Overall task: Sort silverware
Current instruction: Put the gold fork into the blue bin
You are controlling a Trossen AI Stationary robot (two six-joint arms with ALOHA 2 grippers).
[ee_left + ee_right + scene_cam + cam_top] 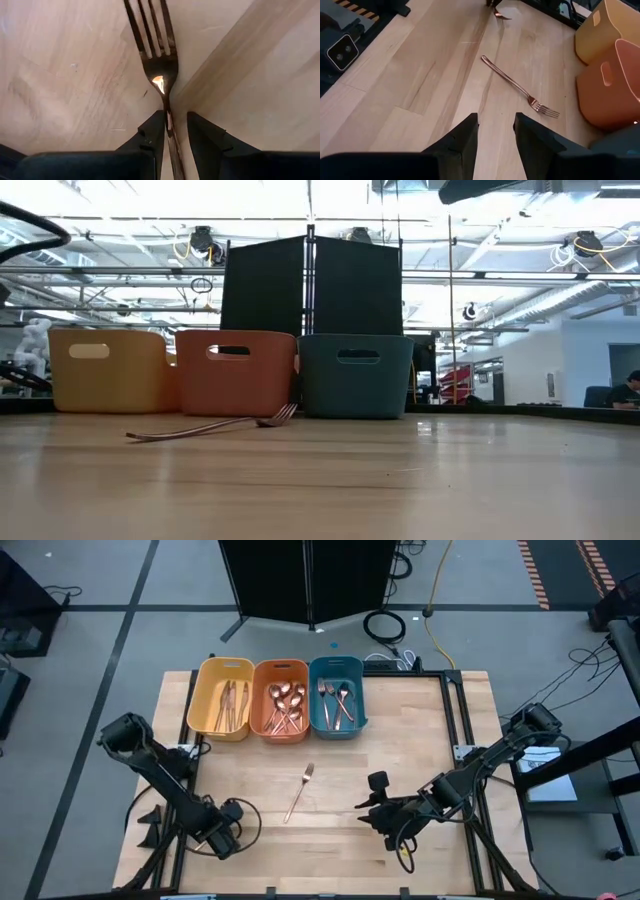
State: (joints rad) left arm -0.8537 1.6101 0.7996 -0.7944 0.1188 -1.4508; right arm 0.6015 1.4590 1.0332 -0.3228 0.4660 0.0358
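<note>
A copper fork [159, 75] lies between the fingers of my left gripper [175, 117], which is part open and points down over the table's near left part [225, 835]. The right wrist view shows that fork's tined end [501, 15] on the wood. A second fork [300, 792] [517, 87] [210, 426] lies flat on the table's middle, tines toward the bins. My right gripper [368, 805] [496, 120] is open and holds nothing. It is to the right of the lying fork and points slantwise down at it. My left gripper has the fork's handle [167, 109] between its two fingers, just behind the neck. The fingers come from above, pointing down, and straddle the fork. The fork lies flat, its tines beyond the fingertips. The tines touch the table.
Three bins stand side by side at the table's far edge. The yellow bin [225, 662] holds knives, the orange bin [281, 663] holds spoons, and the teal bin [336, 659] holds forks. Bare wood lies between the bins and both grippers.
</note>
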